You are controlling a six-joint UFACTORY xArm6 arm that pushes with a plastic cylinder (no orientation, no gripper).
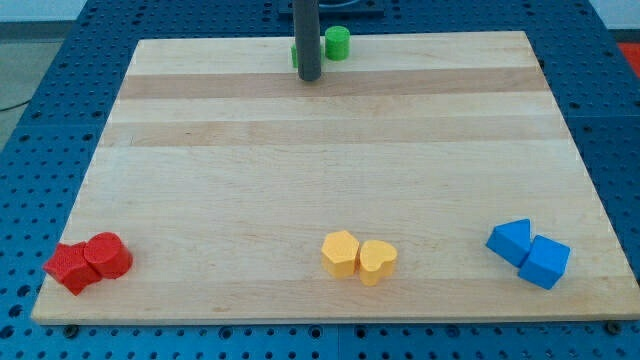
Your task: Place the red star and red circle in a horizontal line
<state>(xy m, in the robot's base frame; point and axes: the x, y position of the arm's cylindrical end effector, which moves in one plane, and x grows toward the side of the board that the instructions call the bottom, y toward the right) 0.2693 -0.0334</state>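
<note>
Rod (306,35) stands upright at the view's top edge of the board (330,180), a little left of centre. My tip (309,78) rests on the wood; it is a plain rod end with nothing to spread or pinch, and it touches no task block. Just right of the tip and slightly toward the view's top sits a green circle (337,42). A second green block (295,53) is mostly hidden behind the rod on its left; shape cannot be told.

Red star (71,267) and red circle (109,256) lie far from the tip, at the view's bottom-left corner, touching, star to the left and slightly lower.

Well below the tip, near the bottom edge: yellow hexagon (340,253) touching yellow heart (377,261).

Bottom right, far from the tip: blue triangle (511,241) touching blue cube (545,263).
</note>
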